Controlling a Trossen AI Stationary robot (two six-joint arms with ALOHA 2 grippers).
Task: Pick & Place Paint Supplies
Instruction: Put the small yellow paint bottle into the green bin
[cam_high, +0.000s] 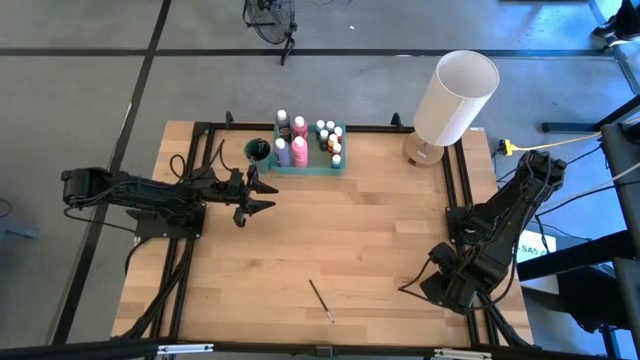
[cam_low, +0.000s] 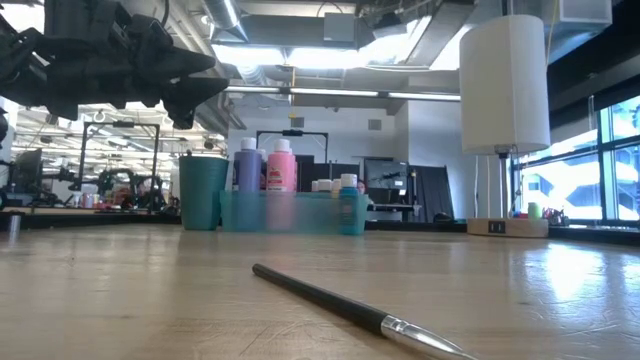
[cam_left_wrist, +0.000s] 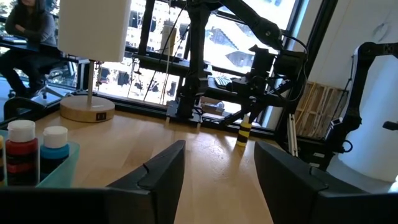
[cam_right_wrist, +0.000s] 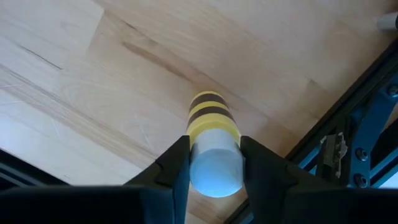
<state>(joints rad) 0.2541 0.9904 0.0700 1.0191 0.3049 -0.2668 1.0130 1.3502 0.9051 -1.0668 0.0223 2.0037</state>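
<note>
The left gripper (cam_high: 262, 196) hovers level above the table (cam_high: 380, 230), jaws apart and empty, just short of the green tray (cam_high: 310, 163) of paint bottles (cam_high: 299, 149). A paintbrush (cam_high: 321, 300) lies loose near the front edge. The right gripper (cam_right_wrist: 210, 163) — low at the right corner — clamps a yellow-and-black striped bottle (cam_right_wrist: 213, 127), its cap partly hidden.

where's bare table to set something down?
Free: the wide middle between left gripper, paintbrush and right gripper; also the strip between tray and lamp. Crowded: the tray, packed with paint bottles, green cup beside it.
</note>
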